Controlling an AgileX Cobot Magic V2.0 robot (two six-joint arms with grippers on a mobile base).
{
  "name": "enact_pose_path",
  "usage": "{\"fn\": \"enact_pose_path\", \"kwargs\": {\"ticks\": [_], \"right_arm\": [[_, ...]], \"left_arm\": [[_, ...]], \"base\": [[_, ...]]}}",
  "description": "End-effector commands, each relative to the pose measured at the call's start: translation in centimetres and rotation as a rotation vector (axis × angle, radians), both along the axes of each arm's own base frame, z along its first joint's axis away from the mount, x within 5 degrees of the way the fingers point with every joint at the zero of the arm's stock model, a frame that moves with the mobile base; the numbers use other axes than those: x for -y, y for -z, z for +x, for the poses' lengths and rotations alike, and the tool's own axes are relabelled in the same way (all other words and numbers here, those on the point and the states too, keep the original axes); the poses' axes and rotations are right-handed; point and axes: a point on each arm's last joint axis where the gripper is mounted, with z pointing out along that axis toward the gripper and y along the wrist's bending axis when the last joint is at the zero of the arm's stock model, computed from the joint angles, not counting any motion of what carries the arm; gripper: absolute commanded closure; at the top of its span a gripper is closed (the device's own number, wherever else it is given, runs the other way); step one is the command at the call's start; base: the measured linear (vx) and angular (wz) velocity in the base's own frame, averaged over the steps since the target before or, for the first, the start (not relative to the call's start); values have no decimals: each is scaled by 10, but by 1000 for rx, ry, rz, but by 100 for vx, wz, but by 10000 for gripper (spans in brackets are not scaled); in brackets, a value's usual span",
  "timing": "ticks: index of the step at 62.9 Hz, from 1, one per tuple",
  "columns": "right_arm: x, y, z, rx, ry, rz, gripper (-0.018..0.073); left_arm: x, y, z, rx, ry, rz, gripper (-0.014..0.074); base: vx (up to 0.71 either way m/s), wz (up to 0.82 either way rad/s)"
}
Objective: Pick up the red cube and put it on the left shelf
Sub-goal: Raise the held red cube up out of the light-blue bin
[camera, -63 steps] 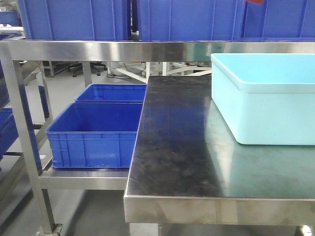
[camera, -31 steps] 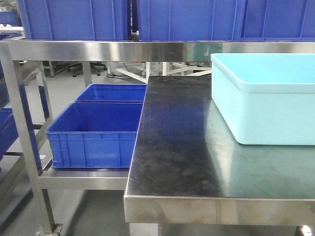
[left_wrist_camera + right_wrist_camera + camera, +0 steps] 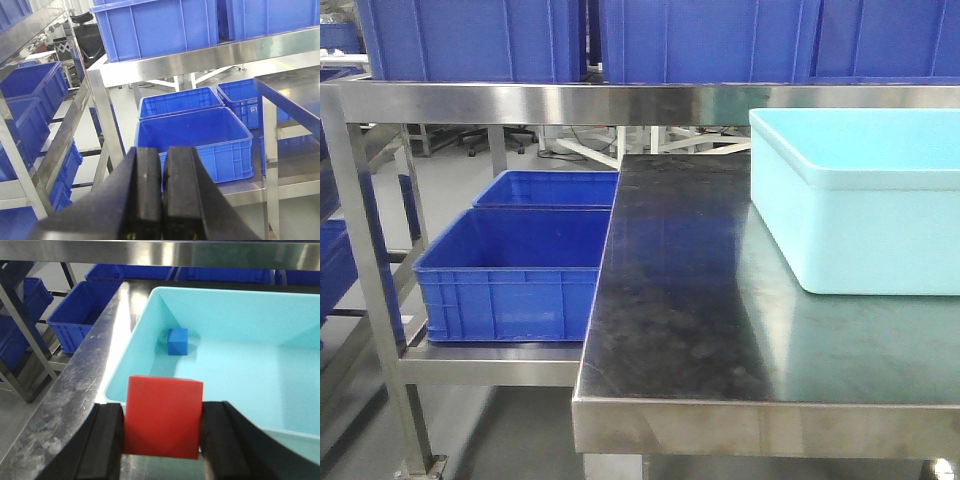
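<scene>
In the right wrist view the red cube (image 3: 163, 417) hangs between my right gripper's (image 3: 163, 411) black fingers, shut on its two sides. It is held above the near left corner of a light-blue tub (image 3: 280, 370). My left gripper (image 3: 164, 151) is shut with nothing between its pads. It points at the steel shelf rack on the left (image 3: 235, 186), whose lower level carries blue bins (image 3: 200, 135). The front view shows that rack (image 3: 490, 364) but neither gripper nor the cube.
A small blue cube (image 3: 178, 341) lies inside the tub, which stands on the right of the steel table (image 3: 670, 300). Blue bins (image 3: 510, 265) fill the rack's lower level, and more blue bins (image 3: 470, 40) sit on the top rail. Steel posts (image 3: 370, 280) stand at the left.
A red patch at the top right edge of the front view two seconds ago has gone out of that view. Nothing else there has moved.
</scene>
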Motion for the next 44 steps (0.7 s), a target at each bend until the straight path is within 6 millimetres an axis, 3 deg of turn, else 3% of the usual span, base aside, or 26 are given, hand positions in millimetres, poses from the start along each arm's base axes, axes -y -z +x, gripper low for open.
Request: {"fn": "enact_pose_path", "kwargs": {"ticks": [1, 44], "right_arm": [[1, -18, 1, 123, 12, 18, 530], [1, -13, 0, 65, 9, 5, 530]], "left_arm": [[0, 0, 1, 55, -1, -13, 495], [0, 0, 1, 55, -1, -13, 495]], "base": [[0, 0], [0, 0]]}}
